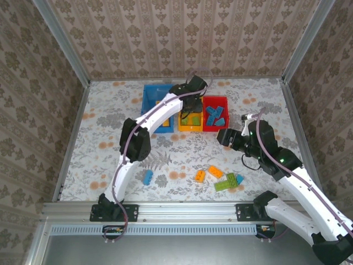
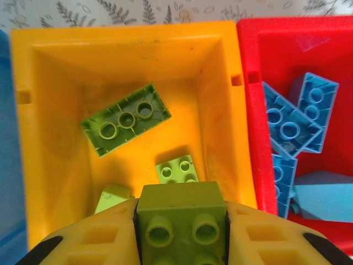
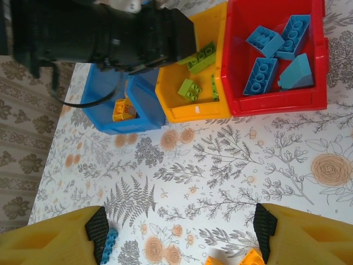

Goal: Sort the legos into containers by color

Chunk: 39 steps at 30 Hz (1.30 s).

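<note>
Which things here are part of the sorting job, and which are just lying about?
Job: green brick in the left jaws; yellow bin; red bin; blue bin; loose blue brick, orange bricks, green bricks.
Just there: floral table; metal frame rail; patterned walls.

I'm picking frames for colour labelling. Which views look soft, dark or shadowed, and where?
Left wrist: the held brick is slightly soft, and bricks cast shadows on the yellow bin's floor. Right wrist: the left arm reads nearly black; the near fingers look soft. Top external: even light, no strong glare.
</note>
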Each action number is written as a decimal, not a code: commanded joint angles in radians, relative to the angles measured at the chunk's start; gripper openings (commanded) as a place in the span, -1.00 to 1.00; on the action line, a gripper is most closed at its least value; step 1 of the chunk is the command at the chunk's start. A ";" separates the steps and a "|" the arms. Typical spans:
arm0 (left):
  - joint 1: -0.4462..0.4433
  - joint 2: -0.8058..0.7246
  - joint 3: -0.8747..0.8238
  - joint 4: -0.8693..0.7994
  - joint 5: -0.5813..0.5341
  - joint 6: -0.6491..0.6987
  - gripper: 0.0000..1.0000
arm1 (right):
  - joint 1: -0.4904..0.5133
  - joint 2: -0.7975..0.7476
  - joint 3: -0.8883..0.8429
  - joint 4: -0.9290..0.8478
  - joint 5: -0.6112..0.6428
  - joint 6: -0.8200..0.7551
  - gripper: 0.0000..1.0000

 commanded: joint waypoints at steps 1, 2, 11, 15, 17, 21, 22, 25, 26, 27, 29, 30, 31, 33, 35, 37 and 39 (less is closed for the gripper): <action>0.016 0.026 0.049 -0.082 0.019 0.016 -0.26 | 0.006 -0.004 -0.021 0.015 -0.020 -0.013 0.47; 0.018 0.028 0.043 -0.079 0.022 0.010 -0.22 | 0.006 -0.004 -0.024 0.015 -0.022 -0.013 0.48; 0.017 -0.002 0.037 -0.098 0.024 0.010 0.14 | 0.008 0.021 -0.027 0.003 -0.055 -0.026 0.52; 0.000 -0.102 0.014 -0.097 -0.005 0.006 0.14 | 0.031 0.033 -0.031 -0.008 -0.061 -0.060 0.52; -0.018 -0.203 -0.054 -0.073 -0.045 -0.009 0.13 | 0.081 0.047 -0.036 -0.008 -0.043 -0.087 0.52; -0.042 -0.470 -0.290 -0.044 -0.155 -0.103 0.15 | 0.251 0.111 -0.055 0.035 0.026 -0.092 0.52; -0.043 -0.545 -0.374 -0.038 -0.179 -0.133 0.15 | 0.295 0.132 -0.066 0.068 0.044 -0.074 0.52; -0.046 -0.775 -0.621 -0.045 -0.241 -0.224 0.19 | 0.450 0.210 -0.097 0.186 0.111 0.008 0.52; -0.046 -0.848 -0.698 -0.050 -0.259 -0.249 0.20 | 0.505 0.249 -0.097 0.222 0.144 0.042 0.52; -0.045 -0.917 -0.774 -0.060 -0.276 -0.272 0.20 | 0.552 0.287 -0.090 0.248 0.176 0.069 0.52; -0.044 -1.050 -0.900 -0.095 -0.310 -0.312 0.21 | 0.647 0.377 -0.060 0.293 0.240 0.139 0.52; -0.042 -1.122 -0.959 -0.130 -0.331 -0.340 0.21 | 0.686 0.433 -0.035 0.306 0.265 0.184 0.52; -0.042 -1.189 -1.010 -0.169 -0.354 -0.368 0.21 | 0.718 0.489 -0.009 0.318 0.279 0.228 0.52; -0.043 -1.306 -1.085 -0.248 -0.395 -0.424 0.21 | 0.760 0.585 0.045 0.359 0.272 0.294 0.51; -0.040 -1.439 -1.152 -0.324 -0.432 -0.470 0.21 | 0.791 0.707 0.103 0.390 0.251 0.340 0.52; -0.040 -1.532 -1.196 -0.408 -0.463 -0.519 0.22 | 0.810 0.796 0.179 0.369 0.239 0.373 0.53; -0.034 -1.607 -1.223 -0.481 -0.482 -0.547 0.22 | 0.819 0.870 0.240 0.352 0.227 0.409 0.54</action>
